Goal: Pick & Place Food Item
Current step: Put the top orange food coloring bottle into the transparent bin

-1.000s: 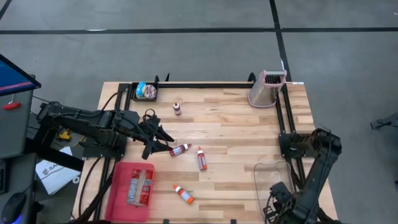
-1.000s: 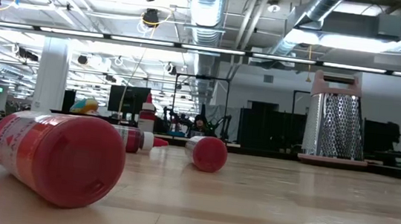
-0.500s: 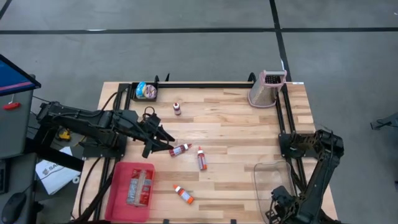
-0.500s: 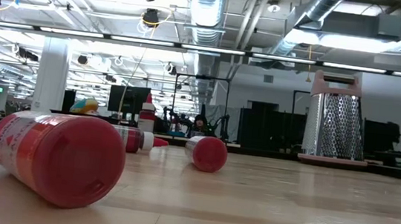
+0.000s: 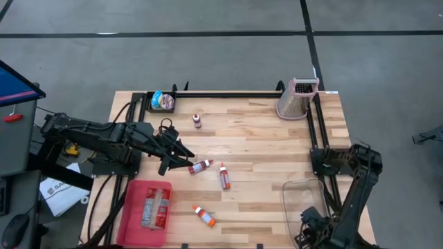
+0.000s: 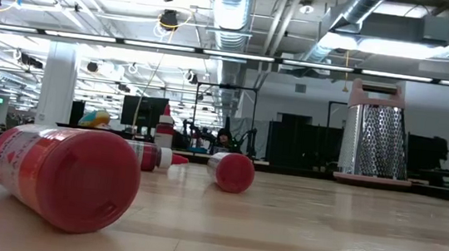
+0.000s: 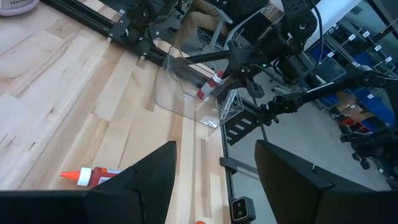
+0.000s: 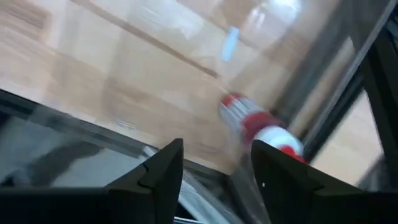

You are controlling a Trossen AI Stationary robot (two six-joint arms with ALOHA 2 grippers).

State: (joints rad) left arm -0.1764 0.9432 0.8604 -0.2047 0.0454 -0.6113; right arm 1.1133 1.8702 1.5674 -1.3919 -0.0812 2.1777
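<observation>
My right gripper (image 8: 217, 146) stands open, pointing down over the clear container (image 5: 299, 196) at the table's near right corner. A red bottle with a white cap (image 8: 260, 127) shows blurred beyond its fingertips, inside the container's walls. The left wrist view shows that bottle (image 7: 210, 86) tilted just under my right gripper (image 7: 235, 67). My left gripper (image 5: 184, 158) hovers open and holds nothing at the table's left. Beside it a red bottle (image 5: 201, 166) lies on its side. Two more bottles (image 5: 224, 176) (image 5: 204, 216) lie on the wood nearby.
A pink tray (image 5: 131, 214) holding a package sits at the near left. One small bottle (image 5: 197, 120) stands at the far middle. A metal grater (image 5: 297, 98) is at the far right corner and a bowl (image 5: 163, 101) at the far left. Black rails (image 5: 315, 131) edge the table.
My right arm has settled a little over the clear container, its upper part shifting slightly toward the table's right edge. The bottles on the wood and my left arm have stayed where they were.
</observation>
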